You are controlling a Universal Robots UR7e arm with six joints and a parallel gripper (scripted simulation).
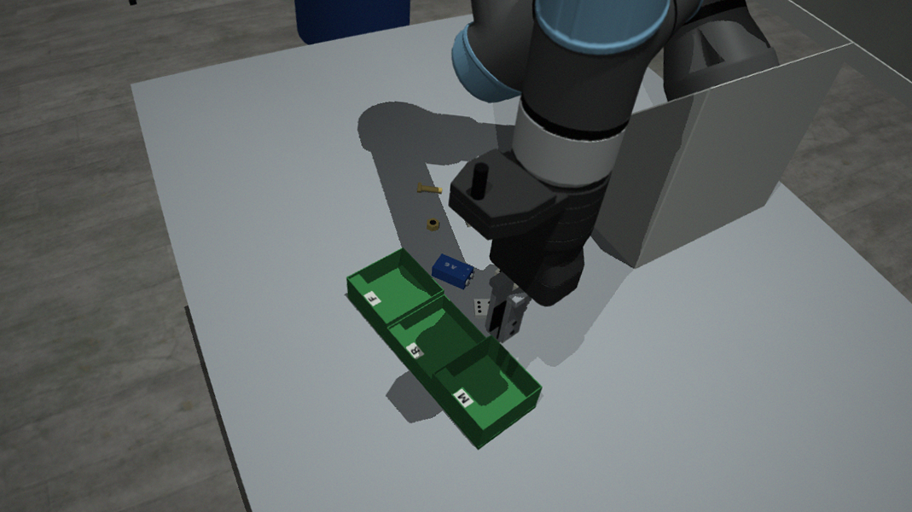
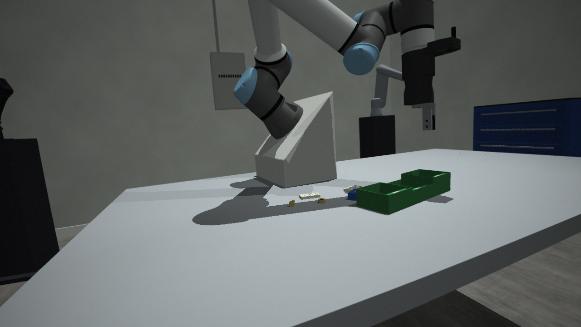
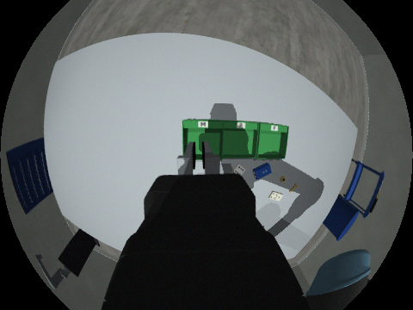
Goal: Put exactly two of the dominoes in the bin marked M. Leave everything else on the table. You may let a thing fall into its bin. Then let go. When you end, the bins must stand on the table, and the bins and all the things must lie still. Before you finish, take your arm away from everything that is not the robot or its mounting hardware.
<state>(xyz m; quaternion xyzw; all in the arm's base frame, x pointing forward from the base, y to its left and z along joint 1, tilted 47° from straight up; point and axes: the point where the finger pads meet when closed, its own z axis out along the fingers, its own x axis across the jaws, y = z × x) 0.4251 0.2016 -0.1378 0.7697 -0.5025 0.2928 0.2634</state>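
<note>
Wrist view first: the pincer is keeping its two fingers a little bit apart, with nothing showing between them. One domino is lying on the surface beside the bins. Another domino is lying farther from them, near the brass nut. No domino is showing in bin M, but shade and the fingers are hiding bits of it.

The near domino is sitting close to the blue battery, so wide fingers could be bumping the battery or a bin wall on the way down. A small gap could be making them land on top of the domino. Losing count could be putting too many in M. The brass bolt could be getting knocked too.

The arm is reaching out from its slanted stand, and the pincer is pointing straight down, high above the surface, well inside its edges.
</note>
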